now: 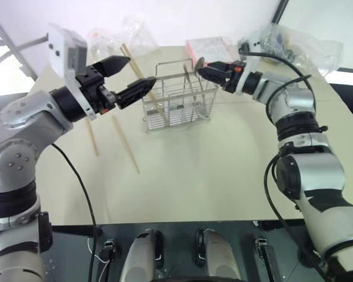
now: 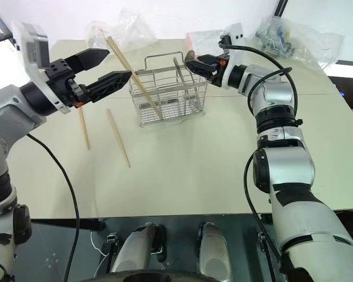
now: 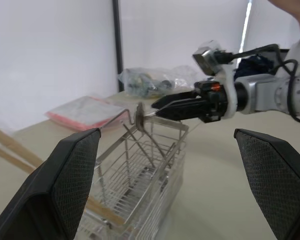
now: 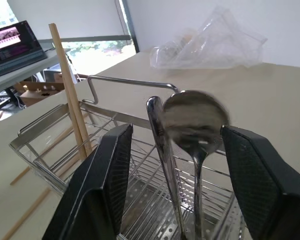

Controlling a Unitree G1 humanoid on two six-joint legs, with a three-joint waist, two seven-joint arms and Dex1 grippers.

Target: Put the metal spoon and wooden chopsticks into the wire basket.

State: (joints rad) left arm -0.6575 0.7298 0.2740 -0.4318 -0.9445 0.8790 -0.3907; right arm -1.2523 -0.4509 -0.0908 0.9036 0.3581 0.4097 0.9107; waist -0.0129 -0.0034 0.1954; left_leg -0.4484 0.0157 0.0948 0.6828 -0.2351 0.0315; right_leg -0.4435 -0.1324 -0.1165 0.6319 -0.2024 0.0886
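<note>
the metal spoon (image 4: 194, 125) stands in the wire basket (image 2: 167, 100), handle down and bowl up above the rim, beside a second upright metal utensil (image 4: 162, 160) in the same end of the basket. its bowl sits between the two black fingers (image 4: 105, 190) of the right gripper (image 2: 193, 63), which are spread to either side of it and do not press on it, so the spoon is not pinched. two wooden chopsticks lean together inside the basket at the opposite end, their lower ends on the basket floor and their upper parts sticking out well above the rim toward the robot's left. two more chopsticks (image 2: 119, 138) lie flat on the pale table (image 2: 212, 164), just to the left of the basket and apart from it. the left gripper (image 2: 103, 69) hangs above the table to the left of the basket, near the leaning chopsticks' upper ends, its fingers spread wide with nothing between them. clear plastic bags (image 2: 294, 35) lie on the far side of the table, and a flat pink packet (image 1: 207, 46) lies behind the basket.
</note>
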